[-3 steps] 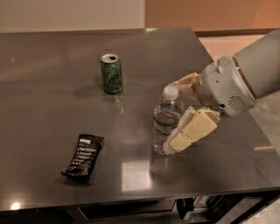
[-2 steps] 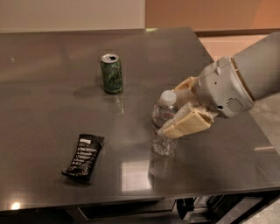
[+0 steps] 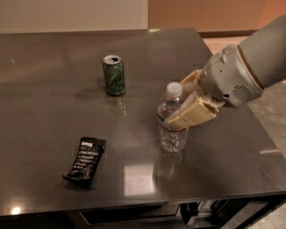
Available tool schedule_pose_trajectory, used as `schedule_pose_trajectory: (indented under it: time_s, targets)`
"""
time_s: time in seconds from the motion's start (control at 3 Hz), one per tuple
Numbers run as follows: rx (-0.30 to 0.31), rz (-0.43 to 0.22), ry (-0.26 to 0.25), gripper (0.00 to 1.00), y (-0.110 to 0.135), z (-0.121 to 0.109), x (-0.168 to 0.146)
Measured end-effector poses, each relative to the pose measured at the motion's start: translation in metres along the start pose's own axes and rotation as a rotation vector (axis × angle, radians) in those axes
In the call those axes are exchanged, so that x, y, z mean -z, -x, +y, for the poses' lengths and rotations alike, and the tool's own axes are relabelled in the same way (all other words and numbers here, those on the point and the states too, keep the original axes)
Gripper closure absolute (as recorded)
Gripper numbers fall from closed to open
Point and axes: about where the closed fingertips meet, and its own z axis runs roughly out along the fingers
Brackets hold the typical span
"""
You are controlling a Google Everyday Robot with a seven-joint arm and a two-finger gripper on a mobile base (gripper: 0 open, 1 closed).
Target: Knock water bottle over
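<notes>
Near edge, left of centre: black snack bar wrapper [image 3: 85, 161], flat, white print up, well apart from everything else.

Nearer the right edge, about midway between near and far edges: water bottle [image 3: 172, 137], clear, ribbed, white cap; upright or close to it, base on the tabletop [image 3: 44, 116], reflection visible below.

Same spot: gripper [image 3: 178, 102], tan fingers nearly closed, one laid across the front of the bottle's upper body, the other behind and right of the cap. Touching at the front finger as far as can be seen; closing on the bottle. Carried on a grey-white arm [image 3: 250, 67] entering over the right edge.

Farther back, toward the left: green soda can [image 3: 113, 76], upright, opened top, well apart from the bottle.

Task status, judged: contact made, grasp under way; remaining, to finish closing on the bottle and lift it.

Surface: dark brushed metal, glossy, lamp glare near the front edge.

Beyond the far edge: pale wall [image 3: 71, 13] left, orange-brown wall [image 3: 205, 13] right.
</notes>
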Motion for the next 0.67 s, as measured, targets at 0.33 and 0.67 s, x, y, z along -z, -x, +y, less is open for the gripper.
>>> schedule_pose_trajectory:
  time_s: [0.33, 0.67]
  targets:
    - [0.032, 0.124, -0.013, 1.0, 0.0086, -0.0147, 0.0171]
    - [0.097, 0.289, 0.008, 1.0, 0.0089, -0.0211, 0.0189]
